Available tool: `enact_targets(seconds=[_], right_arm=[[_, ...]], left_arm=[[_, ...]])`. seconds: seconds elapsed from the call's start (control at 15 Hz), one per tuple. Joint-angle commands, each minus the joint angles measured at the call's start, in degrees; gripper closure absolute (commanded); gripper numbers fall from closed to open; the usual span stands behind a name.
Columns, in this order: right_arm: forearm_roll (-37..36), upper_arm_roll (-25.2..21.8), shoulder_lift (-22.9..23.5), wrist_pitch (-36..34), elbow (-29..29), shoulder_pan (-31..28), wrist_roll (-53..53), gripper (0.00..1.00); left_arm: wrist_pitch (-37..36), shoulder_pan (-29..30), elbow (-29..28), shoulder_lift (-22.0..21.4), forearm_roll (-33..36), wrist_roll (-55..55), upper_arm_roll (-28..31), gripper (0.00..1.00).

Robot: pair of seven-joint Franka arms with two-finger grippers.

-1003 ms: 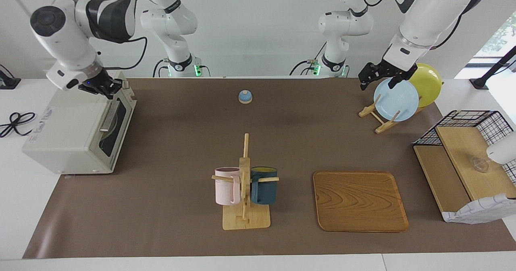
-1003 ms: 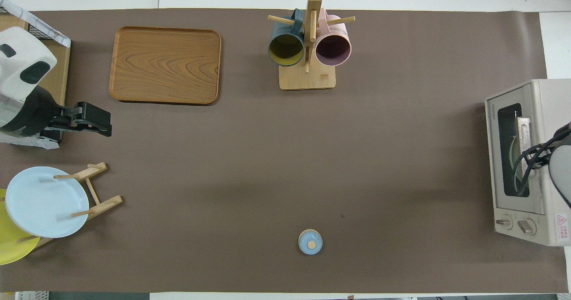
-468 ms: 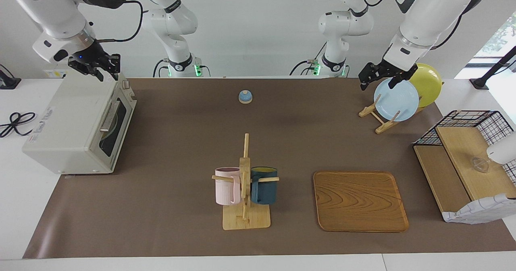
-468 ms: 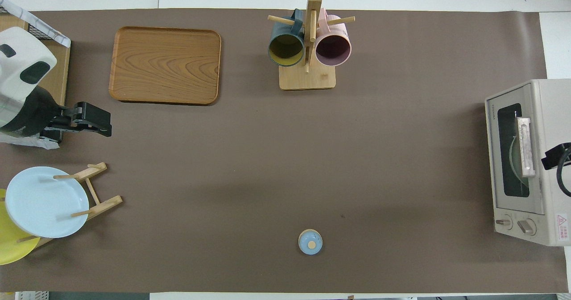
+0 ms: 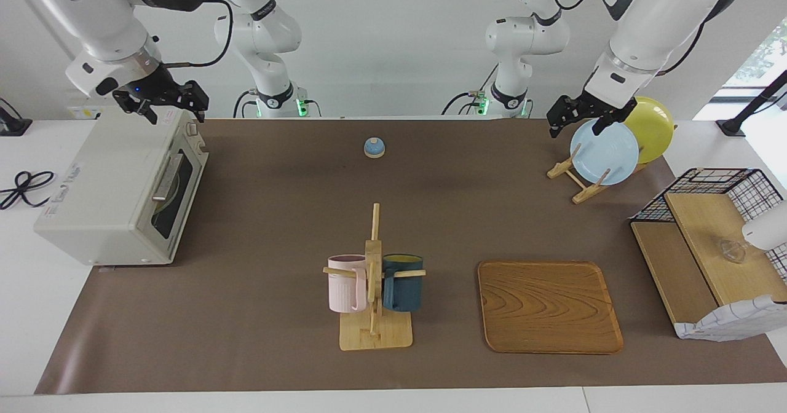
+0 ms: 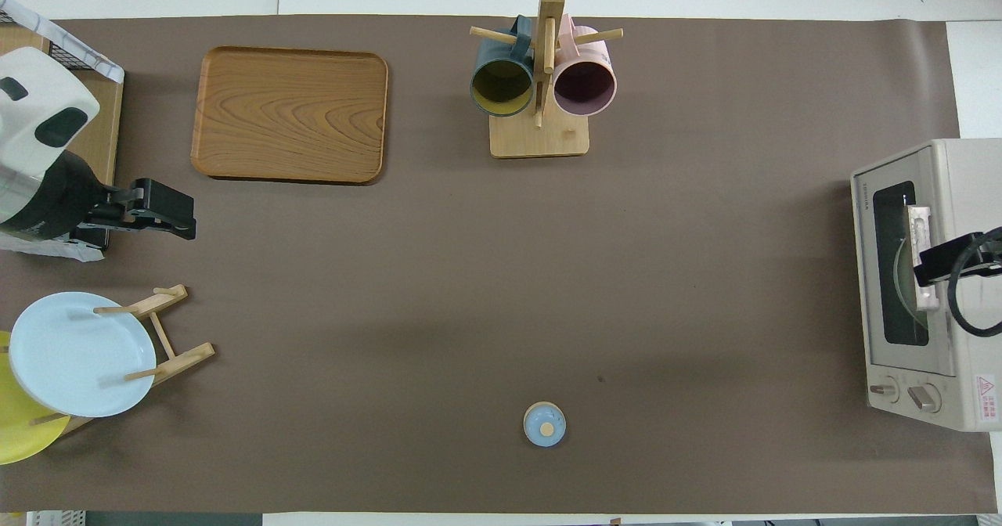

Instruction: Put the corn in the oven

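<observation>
Corn: not visible in either view, not on the mat, tray or racks. It may already be inside the oven (image 5: 117, 195), whose door is closed; through the dark window (image 6: 900, 264) I only make out a pale round shape, can't tell what it is.

Oven sits at the right arm's end of the table, front facing the table middle, bar handle (image 5: 166, 176) running along the top of the door.

Right gripper (image 5: 161, 101) is up in the air over the middle of the oven's length, above the door edge, not touching anything. It carries nothing; finger spread I can't tell.

Left gripper (image 5: 581, 117) hangs in the air between the plate rack (image 5: 581, 176) and the wooden tray, waiting. Fingers look parted, nothing between them.

Key relation: right arm is the one at the oven, with the handle below its gripper and toward the table middle. Handle's long axis runs nearer-to-farther from the robots, so the fingers would need to close across that line.

Judgement: with the door shut and no corn outside, task looks at or near done
</observation>
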Motion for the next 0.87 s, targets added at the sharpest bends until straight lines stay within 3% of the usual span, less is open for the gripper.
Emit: enact_targets(seconds=[0.0,0.6,0.8], right_arm=[[0.9,1.6,1.6,0.0,2.2,-0.5,1.9,0.00],[-1.3,2.5,6.2,-1.7,8.5,0.0,1.7,0.00],[2.2,1.9,6.4,-2.0,8.7,-0.5,2.2,0.00]], left_arm=[[-1.0,0.5,0.6,-0.1,0.9,0.1,-0.5,0.00],[-1.1,0.5,0.6,0.0,0.9,0.1,-0.5,0.00],[-1.1,0.5,0.6,-0.1,0.9,0.1,-0.5,0.00]])
